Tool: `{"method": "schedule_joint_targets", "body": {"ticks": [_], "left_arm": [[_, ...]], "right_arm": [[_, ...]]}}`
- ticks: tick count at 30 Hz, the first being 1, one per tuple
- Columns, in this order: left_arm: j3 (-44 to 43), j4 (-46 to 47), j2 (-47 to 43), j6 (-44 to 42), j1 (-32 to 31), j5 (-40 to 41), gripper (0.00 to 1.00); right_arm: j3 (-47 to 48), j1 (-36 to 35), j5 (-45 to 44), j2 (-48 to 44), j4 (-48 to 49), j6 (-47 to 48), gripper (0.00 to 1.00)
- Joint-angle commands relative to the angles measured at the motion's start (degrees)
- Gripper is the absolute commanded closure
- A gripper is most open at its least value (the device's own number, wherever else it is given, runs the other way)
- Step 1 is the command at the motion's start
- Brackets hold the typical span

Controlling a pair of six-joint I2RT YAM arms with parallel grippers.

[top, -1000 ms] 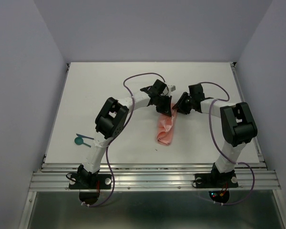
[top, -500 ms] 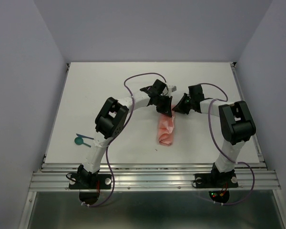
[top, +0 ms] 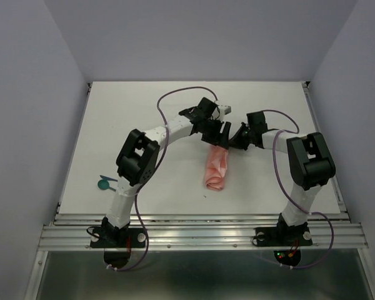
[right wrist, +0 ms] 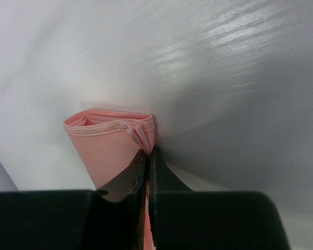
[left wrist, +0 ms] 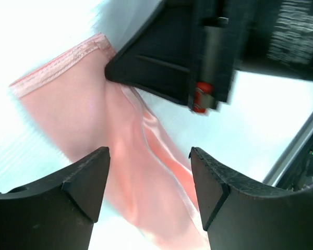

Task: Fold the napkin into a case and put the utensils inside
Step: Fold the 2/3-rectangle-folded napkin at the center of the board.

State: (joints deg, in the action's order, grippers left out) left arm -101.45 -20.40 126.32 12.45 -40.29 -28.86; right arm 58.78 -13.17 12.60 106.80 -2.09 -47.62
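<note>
Right wrist view: right tool pinching napkin edge, jaws together. Left tool spread wide above napkin lying on counter.

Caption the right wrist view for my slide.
The right hand pinches the folded napkin at its edge, on a white table.

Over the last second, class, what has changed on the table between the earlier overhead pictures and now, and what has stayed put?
The left gripper has let go of the napkin, opened wide and shifted slightly toward the table's far side. The right gripper has shut on the napkin's far end. The napkin lies about where it was, and the utensils have not moved.
</note>
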Motion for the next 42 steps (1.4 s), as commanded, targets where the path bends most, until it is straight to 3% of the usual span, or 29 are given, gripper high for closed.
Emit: {"method": "schedule_joint_targets", "body": {"ticks": [1, 4, 6, 9, 10, 11, 18, 27, 42], "left_arm": [[2.2, -1.4, -9.3, -1.7, 0.1, 2.1, 0.26], [4.9, -1.2, -11.9, -0.8, 0.1, 2.9, 0.27], [7.4, 0.5, -14.0, 0.8, 0.2, 3.3, 0.37], [12.7, 2.5, -15.5, 3.0, 0.2, 2.8, 0.75], [13.5, 2.7, -15.6, 3.5, 0.1, 2.8, 0.93], [14.1, 3.3, -15.5, 4.2, 0.1, 2.7, 1.00], [18.7, 4.7, -14.6, 6.5, -0.1, 1.5, 1.00], [21.6, 5.5, -12.4, 2.3, -3.2, -6.6, 1.00], [20.4, -1.6, -11.4, -6.2, -6.4, -6.5, 1.00]], "right_arm": [[-1.1, 0.0, -2.6, -1.2, -1.1, 0.2, 0.99], [-1.2, 0.0, -2.4, -1.2, -1.0, 0.2, 0.99], [-1.2, 0.0, -2.3, -1.2, -1.1, 0.1, 0.99], [-1.2, 0.0, -2.2, -1.2, -1.0, 0.2, 0.99], [-1.2, 0.0, -2.1, -1.3, -1.0, 0.2, 0.99], [-1.1, 0.0, -2.1, -1.3, -1.0, 0.2, 0.99], [-1.2, 0.0, -2.1, -1.5, -1.0, 0.1, 0.99], [-1.3, 0.0, -2.1, -1.2, -0.8, -0.4, 0.99], [-1.8, 0.0, -2.2, -0.8, -0.6, -0.4, 0.99]]}}
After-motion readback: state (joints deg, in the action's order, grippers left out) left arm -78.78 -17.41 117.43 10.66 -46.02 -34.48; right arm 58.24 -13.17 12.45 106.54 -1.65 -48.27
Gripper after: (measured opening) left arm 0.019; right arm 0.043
